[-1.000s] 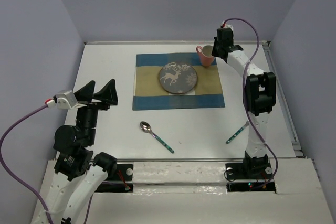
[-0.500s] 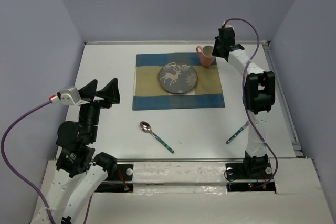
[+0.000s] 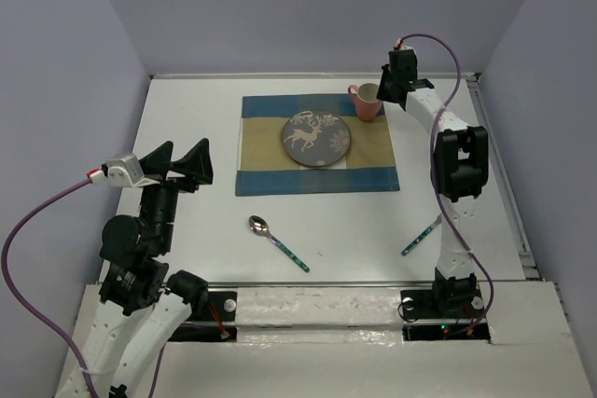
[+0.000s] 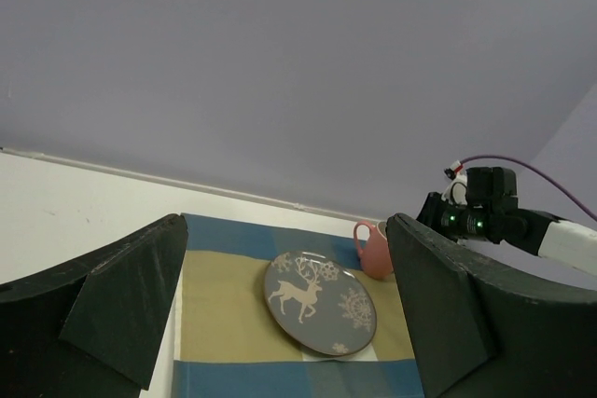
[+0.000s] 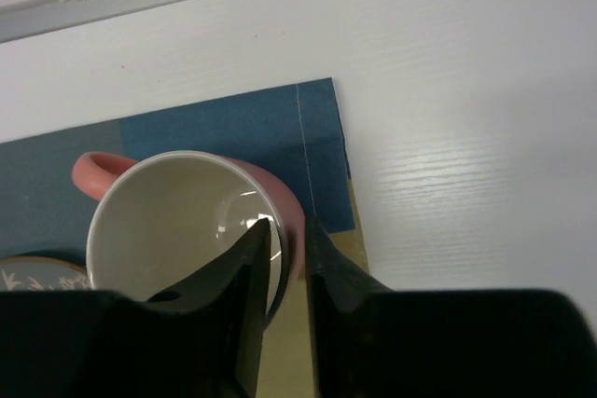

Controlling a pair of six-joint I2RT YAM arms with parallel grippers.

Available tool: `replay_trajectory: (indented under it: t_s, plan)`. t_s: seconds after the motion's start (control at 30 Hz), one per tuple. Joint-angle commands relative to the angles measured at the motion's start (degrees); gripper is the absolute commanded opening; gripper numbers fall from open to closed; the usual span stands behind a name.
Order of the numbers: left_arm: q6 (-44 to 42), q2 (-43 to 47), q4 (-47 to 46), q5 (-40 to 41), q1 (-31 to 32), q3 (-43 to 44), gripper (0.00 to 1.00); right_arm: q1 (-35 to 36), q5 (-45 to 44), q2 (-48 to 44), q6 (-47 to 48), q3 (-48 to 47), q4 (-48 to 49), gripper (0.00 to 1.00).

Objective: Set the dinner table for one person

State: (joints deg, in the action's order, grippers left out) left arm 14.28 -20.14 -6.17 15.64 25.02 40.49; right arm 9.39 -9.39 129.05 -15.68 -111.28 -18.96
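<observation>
A pink mug point(image 3: 366, 100) stands on the far right corner of the blue-and-tan striped placemat point(image 3: 261, 174) on the white dinner table point(image 3: 187, 109). My right gripper point(image 3: 384, 92) is slightly open on the mug's rim. In the right wrist view, one finger is inside the mug point(image 5: 187, 221) and one outside, at the gripper point(image 5: 287, 230). A grey plate point(image 3: 317, 138) with a white deer lies mid-placemat. My left gripper point(image 3: 183, 163) is open and empty, raised over the table's left side. In the left wrist view the gripper point(image 4: 284, 230) faces the plate point(image 4: 319, 302) and mug point(image 4: 376, 251).
A spoon point(image 3: 277, 241) with a patterned handle lies on the table in front of the placemat. A second utensil point(image 3: 422, 236) with a teal handle lies near the right arm's base. Grey walls enclose the table on three sides.
My left arm shifted slightly to the right a second ago and has stayed still since. The right gripper stays at the mug.
</observation>
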Motion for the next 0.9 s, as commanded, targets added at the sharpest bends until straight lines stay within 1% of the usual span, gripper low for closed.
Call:
replay_trajectory:
  t_s: [0.0,0.1,0.13,0.17,0.2,0.23,0.27,0.33,0.37,0.4,0.43,0.47,0.5,0.57,0.6,0.63,0.67,0.73,0.83,0.87]
  plan:
    - [-0.57,-0.43,-2.97,-0.35,-0.41,-0.06,0.99,-0.33,-0.28,-1.26,-0.4,-4.38,2.88,0.32]
    - [-0.57,-0.42,-2.88,-0.35,-0.41,-0.06,0.99,-0.33,-0.37,-2.48,-0.05,-4.99,1.74,0.49]
    - [-0.49,-0.34,-2.97,-0.35,-0.41,-0.06,0.99,-0.33,-0.37,-3.01,-0.05,-5.08,1.56,0.5]
    - [-0.48,-0.34,-2.88,-0.35,-0.49,-0.06,0.99,-0.33,-0.02,-3.72,0.04,-4.91,1.3,0.54]
    - [-0.48,-0.25,-2.97,-0.35,-0.49,-0.06,0.99,-0.33,0.24,-4.51,0.12,-4.56,1.21,0.55]
    - [-0.48,-0.25,-2.97,-0.35,-0.49,-0.06,0.99,-0.33,0.59,-6.69,0.13,-4.03,1.21,0.6]
    - [-0.57,-0.16,-2.97,-0.35,-0.49,-0.06,0.99,-0.33,1.73,-8.02,0.04,-3.24,1.21,0.61]
    - [-0.66,0.1,-2.88,-0.17,-0.58,-0.06,0.99,-0.33,3.58,-11.09,-0.75,0.7,1.56,0.64]
    - [-0.66,0.36,-2.88,0.0,-0.67,-0.06,0.99,-0.33,6.37,-14.85,-1.54,5.16,2.95,0.65]
    - [-0.75,0.54,-2.88,0.01,-0.67,-0.06,0.99,-0.33,7.53,-17.06,-1.54,5.2,2.96,0.66]
    - [-0.75,0.72,-2.88,0.09,-0.58,0.03,0.99,0.36,8.59,-19.43,-2.15,11.2,5.4,0.67]
    - [-0.84,0.8,-2.88,0.18,-0.58,0.03,0.99,0.98,9.9,-21.89,-2.33,14.66,6.99,0.67]
    - [-0.84,0.81,-2.88,0.18,-0.58,0.03,0.99,2.64,11.13,-27.05,-2.77,21.74,10.31,0.67]
    - [-0.84,0.81,-2.79,0.18,-0.58,0.03,0.99,4.66,13.42,-32.0,-3.21,28.2,13.06,0.68]
    - [-0.84,0.81,-2.79,0.27,-0.58,0.03,0.99,7.46,13.78,-36.37,-3.48,33.71,14.73,0.68]
    - [-0.84,0.72,-2.79,0.44,-0.58,0.03,0.99,7.49,14.04,-38.16,-3.39,33.76,15.53,0.68]
    - [-0.92,0.63,-2.7,0.53,-0.67,0.03,0.99,11.05,14.39,-39.92,-2.78,38.55,16.14,0.68]
    - [-1.01,0.45,-2.7,0.8,-0.76,0.03,0.99,15.2,14.31,-43.44,-2.51,42.27,16.85,0.68]
    - [-1.1,-0.42,-2.62,0.97,-1.2,0.12,0.99,24.94,14.75,-45.38,-2.42,49.47,17.38,0.69]
    - [-1.1,-0.43,-2.61,1.06,-1.2,0.12,0.99,24.98,14.75,-45.47,-2.6,49.5,17.73,0.69]
